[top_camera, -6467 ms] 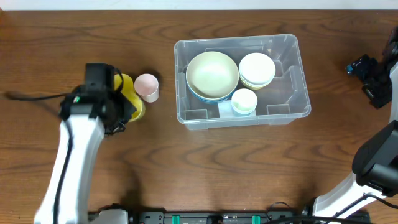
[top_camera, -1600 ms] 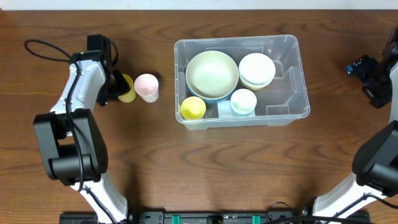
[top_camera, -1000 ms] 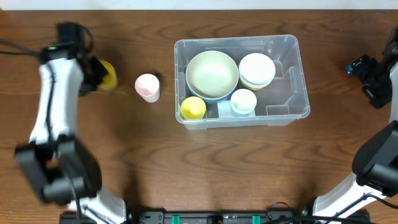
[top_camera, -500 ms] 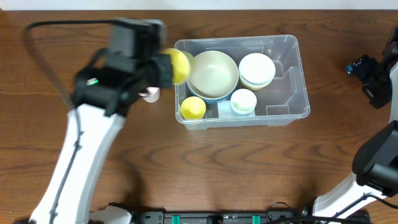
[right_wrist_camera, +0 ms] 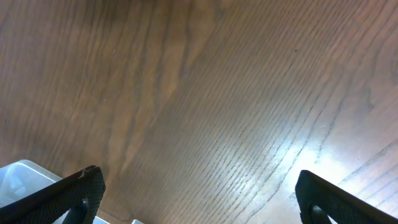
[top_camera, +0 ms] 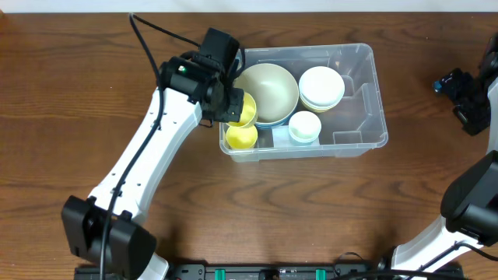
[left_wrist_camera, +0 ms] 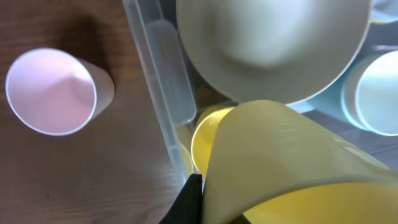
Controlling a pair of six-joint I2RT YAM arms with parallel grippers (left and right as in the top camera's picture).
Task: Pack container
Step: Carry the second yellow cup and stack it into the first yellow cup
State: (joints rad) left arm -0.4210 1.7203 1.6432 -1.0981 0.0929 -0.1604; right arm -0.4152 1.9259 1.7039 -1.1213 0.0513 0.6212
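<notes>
One yellow cup (left_wrist_camera: 286,162) partly out of frame, above container (left_wrist_camera: 165,74).

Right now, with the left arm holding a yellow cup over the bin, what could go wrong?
1. The held cup, gripped by the left gripper, appears tilted above the packed yellow cup; released like this, it may land askew instead of nesting.
2. It hangs close to the container wall and the large bowl; lowering could knock either.
3. The pink cup stands just outside; a shoved container might topple it.
</notes>
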